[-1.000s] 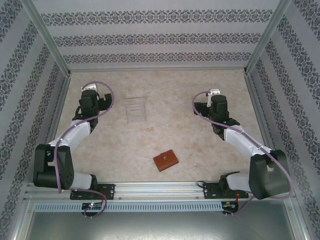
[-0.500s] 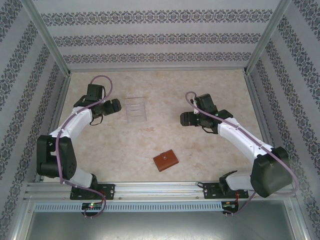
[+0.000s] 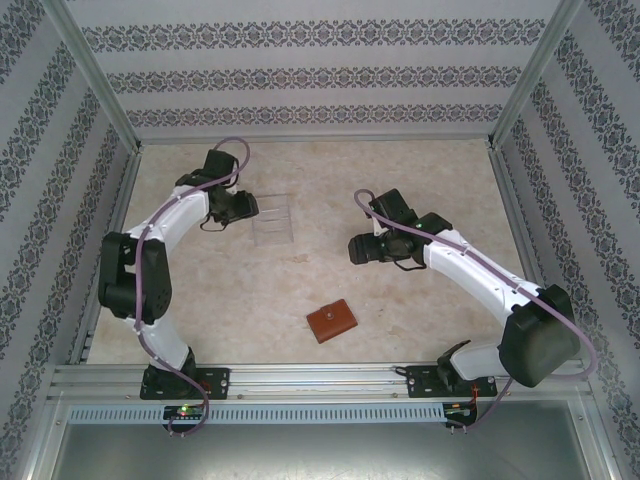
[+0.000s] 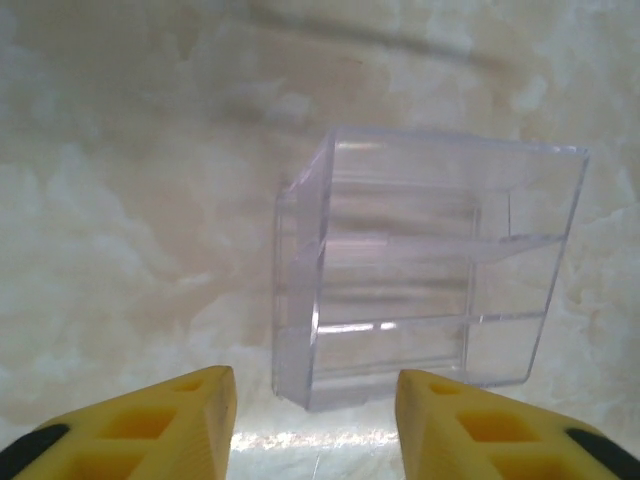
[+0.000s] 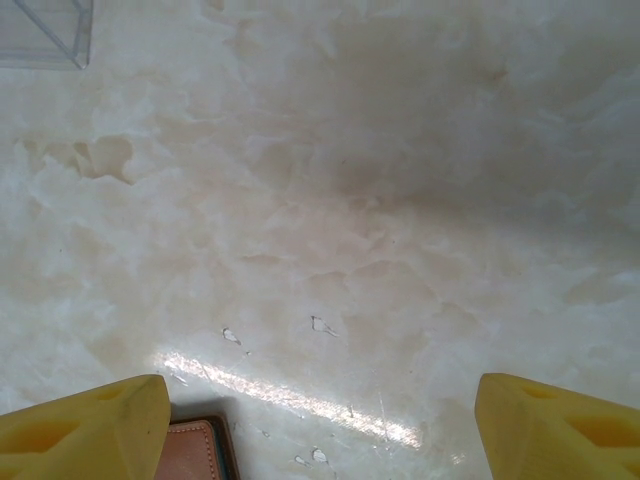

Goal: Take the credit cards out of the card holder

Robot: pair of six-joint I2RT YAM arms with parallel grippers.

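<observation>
You are just starting: the card holder (image 3: pixel 331 321) is lying shut at the table's (image 3: pixel 400 180) 6 o'clock. Your right gripper (image 3: pixel 360 248) is hovering at its 1 o'clock, fingers wide apart. Your left gripper (image 3: pixel 240 205), fingers apart and empty, is facing the tray (image 3: pixel 272 220). The next move is likely your left gripper reaching the tray's edge.

No words, nos. or signs can be read. The card holder (image 3: pixel 331 321) is too small to show a brand. The walls (image 3: pixel 320 75) just have a flower pattern.
</observation>
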